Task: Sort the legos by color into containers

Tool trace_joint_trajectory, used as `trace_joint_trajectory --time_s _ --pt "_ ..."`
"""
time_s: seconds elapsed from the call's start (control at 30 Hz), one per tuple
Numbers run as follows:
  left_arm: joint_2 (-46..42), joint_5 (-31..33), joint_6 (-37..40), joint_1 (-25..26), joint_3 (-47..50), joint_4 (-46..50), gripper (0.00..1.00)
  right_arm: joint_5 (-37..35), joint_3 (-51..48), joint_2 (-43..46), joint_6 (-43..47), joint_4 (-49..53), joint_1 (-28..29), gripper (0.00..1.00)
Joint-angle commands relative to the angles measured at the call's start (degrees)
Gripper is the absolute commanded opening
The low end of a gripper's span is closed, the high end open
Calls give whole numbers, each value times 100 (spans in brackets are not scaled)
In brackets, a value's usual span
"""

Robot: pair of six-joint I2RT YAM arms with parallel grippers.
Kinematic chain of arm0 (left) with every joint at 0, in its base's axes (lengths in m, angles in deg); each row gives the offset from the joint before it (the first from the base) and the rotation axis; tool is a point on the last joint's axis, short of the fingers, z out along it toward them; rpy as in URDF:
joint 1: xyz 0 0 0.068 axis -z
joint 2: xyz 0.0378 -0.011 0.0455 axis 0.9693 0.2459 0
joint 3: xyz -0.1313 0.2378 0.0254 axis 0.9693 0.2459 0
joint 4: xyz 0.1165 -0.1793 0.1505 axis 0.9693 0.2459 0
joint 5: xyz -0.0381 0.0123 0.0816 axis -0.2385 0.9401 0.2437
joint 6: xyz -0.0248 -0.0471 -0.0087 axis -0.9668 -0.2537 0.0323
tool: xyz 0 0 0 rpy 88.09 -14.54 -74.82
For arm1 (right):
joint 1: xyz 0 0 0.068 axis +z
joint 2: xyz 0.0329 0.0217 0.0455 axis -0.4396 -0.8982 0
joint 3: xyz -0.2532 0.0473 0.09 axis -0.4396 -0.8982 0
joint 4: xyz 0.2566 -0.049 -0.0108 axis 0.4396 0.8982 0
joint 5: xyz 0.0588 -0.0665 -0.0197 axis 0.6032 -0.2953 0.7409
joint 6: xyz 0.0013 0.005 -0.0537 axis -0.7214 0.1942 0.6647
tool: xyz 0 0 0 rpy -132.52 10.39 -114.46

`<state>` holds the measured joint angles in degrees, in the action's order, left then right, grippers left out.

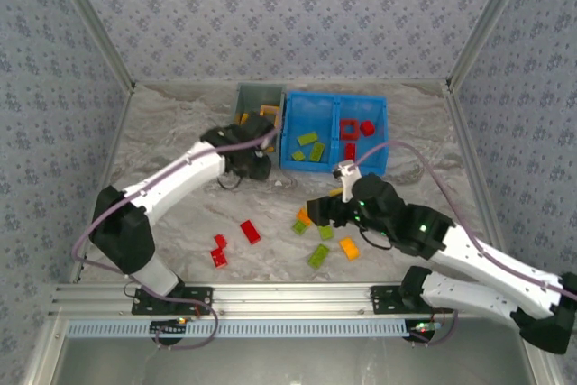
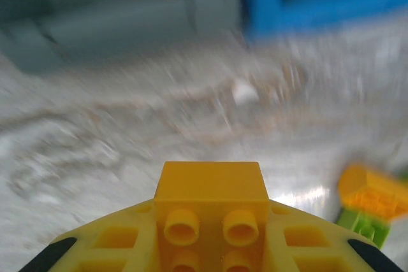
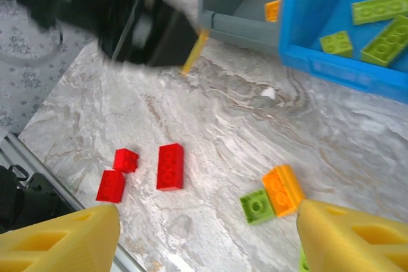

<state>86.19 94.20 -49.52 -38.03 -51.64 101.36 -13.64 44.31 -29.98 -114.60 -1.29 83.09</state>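
1. Legos (image 1: 317,256) lie loose on the table (image 1: 171,137) at 6 o'clock in the top view. The red ones (image 3: 170,166) are toward 7, the green and orange ones toward 5.
2. Grey bin (image 1: 243,95) is seen at 12 o'clock with yellow pieces inside. The blue bin (image 1: 334,97) is set just beside it toward 1, with green in its left compartment and red in its right.
3. Left gripper (image 1: 255,165) is clamped on a yellow brick (image 2: 210,186), just short of the grey bin at the bin's 6 o'clock.
4. Right gripper (image 3: 207,237) is spread wide with nothing held, above the green and orange cluster.
5. Step judged in hand: the yellow brick is to be dropped into the grey bin.
6. To be done well, the brick should be carried clear over the near wall toward 12 before release, so it is not caught on the rim or bounced out. The blue bin at 1 should be avoided.
7. The left wrist view is blurred, so the gap to the wall cannot be told.
8. The right arm is best held off at 5 o'clock, apart from the left arm's path.
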Motion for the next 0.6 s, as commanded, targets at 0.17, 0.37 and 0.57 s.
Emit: trace_joint_trajectory --time_s 0.17,0.37,0.57 --pt "1547 -572 -128 -1160 -1888 151 28 -1617 1251 -1567 117 -196 784 75" --pt "2891 -510 -235 -1243 -3466 431 27 -1867 1629 -2084 114 -177 1027 75" --pt "3658 -631 -395 -1242 -3994 511 26 -1922 1464 -1960 31 -197 1046 75"
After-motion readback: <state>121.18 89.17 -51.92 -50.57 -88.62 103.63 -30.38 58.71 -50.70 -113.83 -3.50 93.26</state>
